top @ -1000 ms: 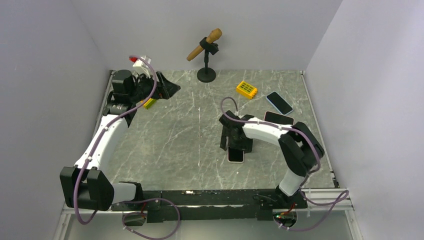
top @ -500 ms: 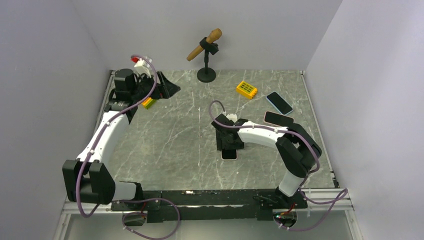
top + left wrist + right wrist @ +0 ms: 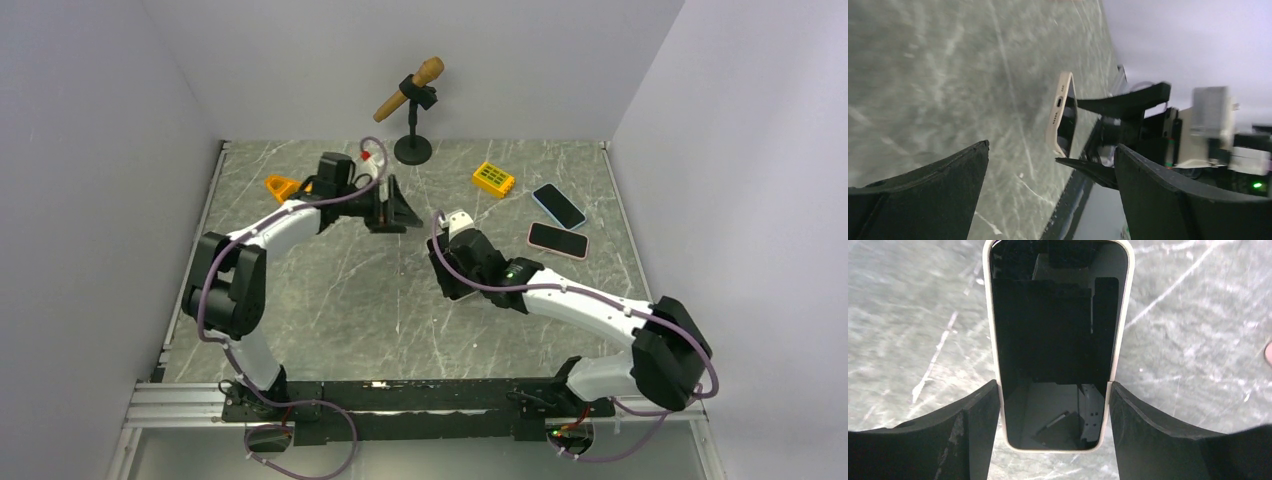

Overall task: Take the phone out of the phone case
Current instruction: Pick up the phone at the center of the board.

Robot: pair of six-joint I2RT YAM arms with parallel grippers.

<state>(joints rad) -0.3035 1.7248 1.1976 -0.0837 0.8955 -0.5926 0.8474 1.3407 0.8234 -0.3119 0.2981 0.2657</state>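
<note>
Cream and soft-looking, the phone case [image 3: 996, 340] is on the phone [image 3: 1055, 340], so the phone is not out yet. The right end effector [image 3: 1053, 392] pinches the two long sides of the case. It holds it up over the middle of the worktop [image 3: 330, 290], a little toward the right edge. The left end effector [image 3: 1052, 147] is spread wide with nothing in it. It is near the phone and points at its short end, but it does not touch it.

I think the step now is to bring the two arms together. Next, the left end effector needs to close on the rim of the case and peel it back, or push the phone out. The right one must hold tight, because the case may slip.

The phone shows only black. I can see no brand, label or words on the phone or the case
</note>
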